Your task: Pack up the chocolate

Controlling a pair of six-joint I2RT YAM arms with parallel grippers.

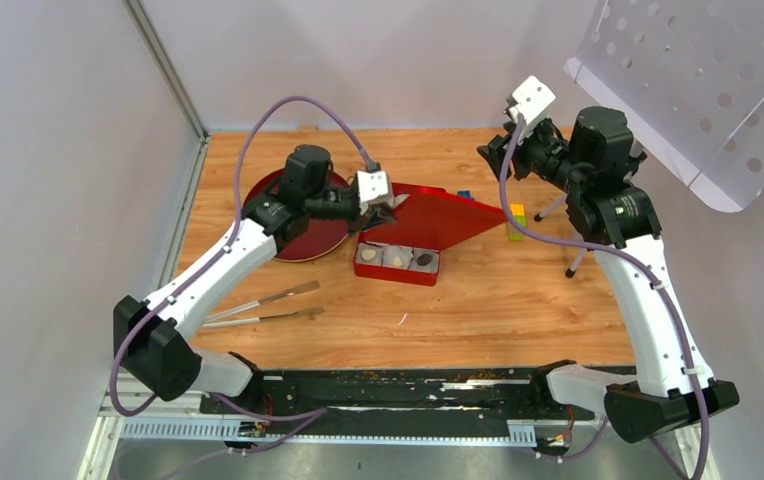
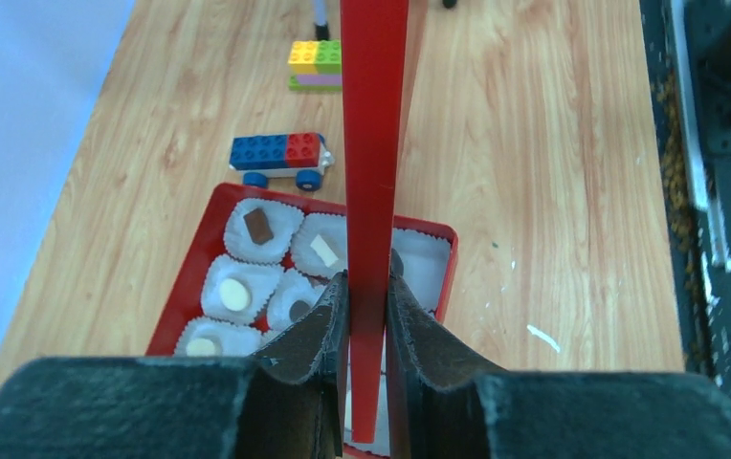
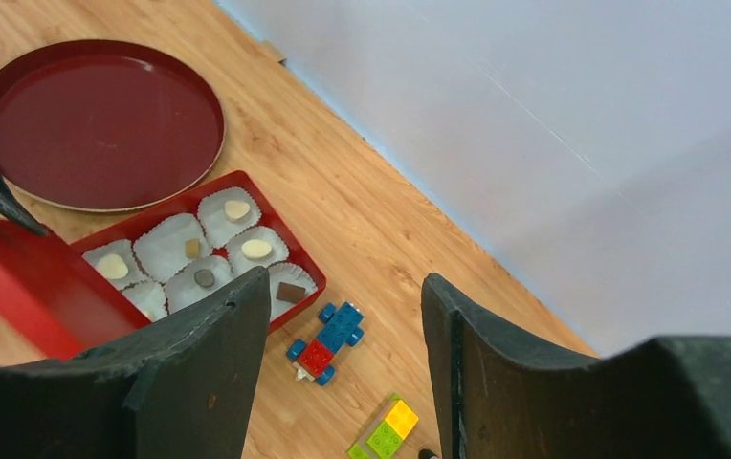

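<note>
Over a wooden table (image 1: 518, 310), the left gripper (image 1: 386, 212) held a red lid (image 1: 448, 218) above a red box (image 1: 394, 277) of chocolate (image 2: 258, 226).
Seen from above, the lid slanted over the box while the right gripper (image 1: 493, 155) hung raised, well apart. At the left wrist, the jaws pinched the lid's thin edge; dark and pale pieces sat below in white paper cups (image 2: 285, 218). They looked light and easily marked, best nipped gently by the sides. At the right wrist, fingers stood wide apart, empty; cup walls crowded each piece, a toy car (image 3: 326, 341) sat just beside the box, bare wood beyond.
</note>
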